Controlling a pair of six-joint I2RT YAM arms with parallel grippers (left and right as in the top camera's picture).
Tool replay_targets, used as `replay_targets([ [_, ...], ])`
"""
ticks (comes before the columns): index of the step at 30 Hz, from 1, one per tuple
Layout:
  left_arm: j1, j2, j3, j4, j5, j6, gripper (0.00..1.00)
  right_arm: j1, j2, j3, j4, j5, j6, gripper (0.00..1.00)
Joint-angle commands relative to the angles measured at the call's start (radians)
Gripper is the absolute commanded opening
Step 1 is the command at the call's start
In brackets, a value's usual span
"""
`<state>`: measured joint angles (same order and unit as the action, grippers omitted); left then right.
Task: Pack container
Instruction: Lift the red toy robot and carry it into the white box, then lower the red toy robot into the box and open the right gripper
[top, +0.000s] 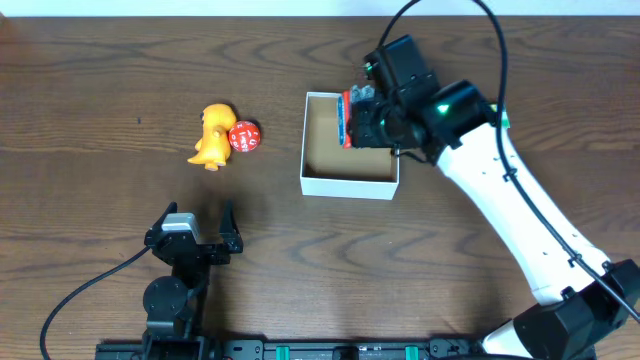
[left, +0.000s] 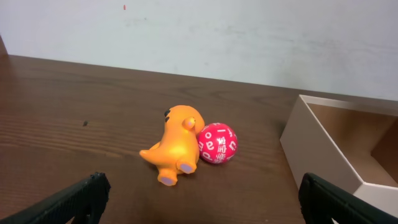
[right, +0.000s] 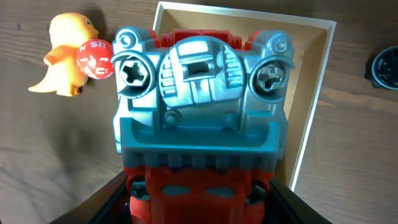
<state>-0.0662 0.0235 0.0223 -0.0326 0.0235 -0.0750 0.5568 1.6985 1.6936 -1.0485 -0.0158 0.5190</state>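
The container (top: 345, 183) is a square white box with a brown floor, mid-table; it also shows in the left wrist view (left: 323, 146) and the right wrist view (right: 314, 93). My right gripper (top: 362, 118) is shut on a red and grey toy truck (right: 199, 112) and holds it over the container's right part. An orange dinosaur toy (top: 212, 136) and a red ball with white marks (top: 244, 137) lie touching, left of the container. My left gripper (top: 193, 232) is open and empty near the front edge, pointing at the dinosaur (left: 174, 144) and ball (left: 217, 144).
A pale wall (left: 249, 37) runs behind the table's far edge. A dark round object (right: 385, 67) lies on the wood right of the container in the right wrist view.
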Motion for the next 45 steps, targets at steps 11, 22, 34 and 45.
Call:
replay_targets([
  [11, 0.005, 0.000, -0.018, -0.038, -0.009, -0.001, 0.98, 0.059, 0.059, 0.010, -0.026, 0.188, 0.107, 0.27],
  [22, 0.005, 0.000, -0.018, -0.038, -0.009, -0.001, 0.98, 0.058, 0.175, 0.009, -0.035, 0.191, 0.110, 0.27],
  [34, 0.005, 0.000, -0.018, -0.038, -0.009, -0.001, 0.98, 0.057, 0.242, 0.004, -0.045, 0.222, 0.117, 0.25],
  [45, 0.005, 0.000, -0.018, -0.038, -0.009, -0.001, 0.98, 0.046, 0.253, -0.016, -0.069, 0.226, 0.140, 0.25],
])
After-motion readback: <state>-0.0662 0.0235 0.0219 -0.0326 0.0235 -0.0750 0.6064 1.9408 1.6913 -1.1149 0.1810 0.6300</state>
